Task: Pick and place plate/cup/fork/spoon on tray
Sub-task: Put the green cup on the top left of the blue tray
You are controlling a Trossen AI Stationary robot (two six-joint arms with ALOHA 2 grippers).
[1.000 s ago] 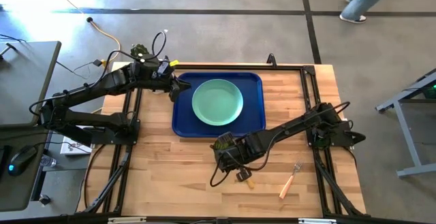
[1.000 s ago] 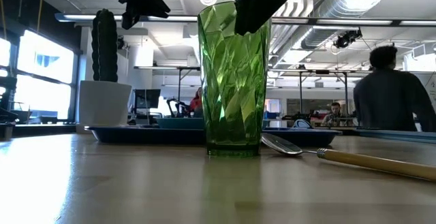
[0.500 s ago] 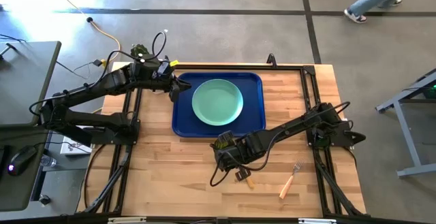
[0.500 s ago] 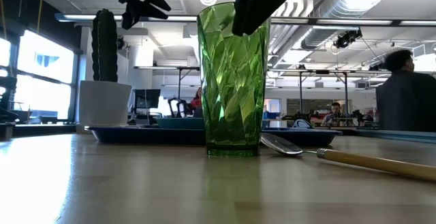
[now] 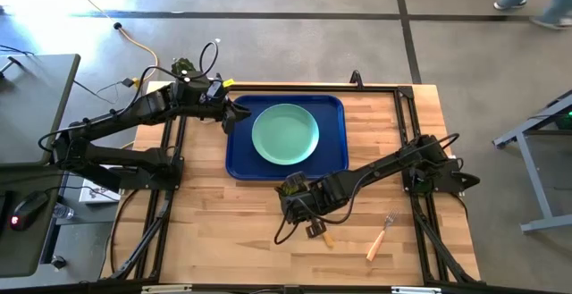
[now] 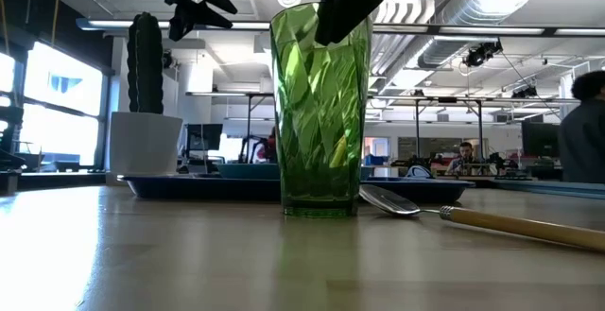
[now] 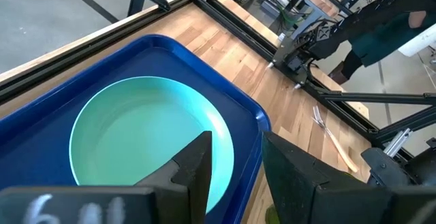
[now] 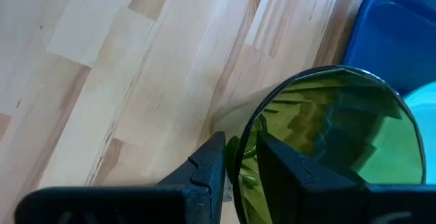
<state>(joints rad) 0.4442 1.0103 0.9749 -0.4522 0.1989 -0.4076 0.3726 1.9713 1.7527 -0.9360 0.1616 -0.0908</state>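
Two arms: right gripper (image 8: 237, 163) pinching cup (image 8: 327, 142) rim; left gripper (image 7: 235, 169) spread above plate (image 7: 136, 135).

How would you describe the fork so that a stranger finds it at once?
Start at the dark blue tray on the wooden table, then look toward the table's near right corner. The fork lies alone on bare wood; silver tines and a slim pinkish-orange handle distinguish it from the round-bowled spoon.

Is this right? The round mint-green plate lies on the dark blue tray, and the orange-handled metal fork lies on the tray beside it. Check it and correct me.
One thing is wrong. The round mint-green plate does lie on the dark blue rectangular tray, but the orange-handled metal fork lies on the bare wooden table, well off the tray, as the high view shows.
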